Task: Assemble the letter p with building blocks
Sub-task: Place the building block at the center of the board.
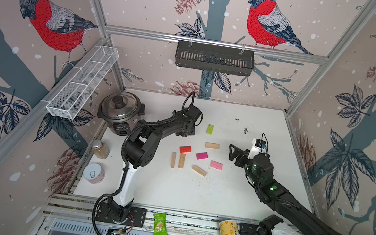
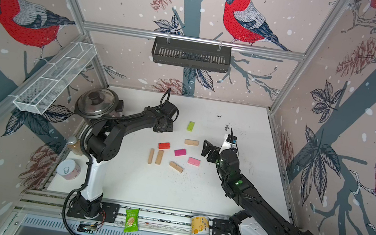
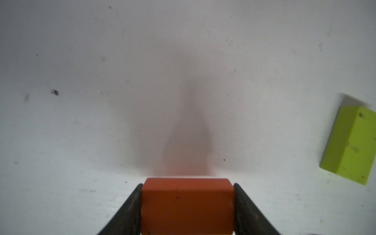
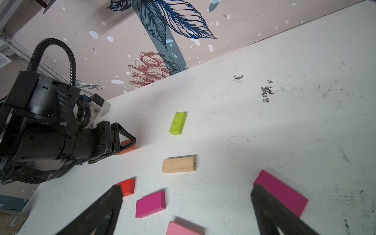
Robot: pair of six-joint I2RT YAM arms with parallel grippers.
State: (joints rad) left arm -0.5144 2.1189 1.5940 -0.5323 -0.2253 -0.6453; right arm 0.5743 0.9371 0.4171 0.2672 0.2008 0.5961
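Blocks (image 1: 201,155) lie loose mid-table, and no P is formed yet. Take the magenta block (image 2: 180,152) as the dial's centre in a top view. The lime block (image 1: 210,129) sits at 12 o'clock, a tan block (image 1: 212,145) at 1, the pink block (image 1: 216,164) at 4 and a slanted tan block (image 1: 199,170) at 6. The tan pair (image 1: 182,160) is at 8 (side by side, parallel, a slit between them) and the red block (image 1: 185,149) at 9.

The left gripper (image 3: 187,184), at about 10 o'clock near the red block, clamps an orange block (image 3: 187,205) by its two sides. I cannot tell whether that block rests on the table (image 3: 81,101) or hangs just above it. The right gripper (image 1: 232,152), at about 3 o'clock, is spread wide and holds nothing.

The step in hand looks like placing the orange block. The tan pair is probably the stem (a guess). The next move calls for keeping the orange block about where it is, squaring it, laying it flat without nudging the red block, then letting go.
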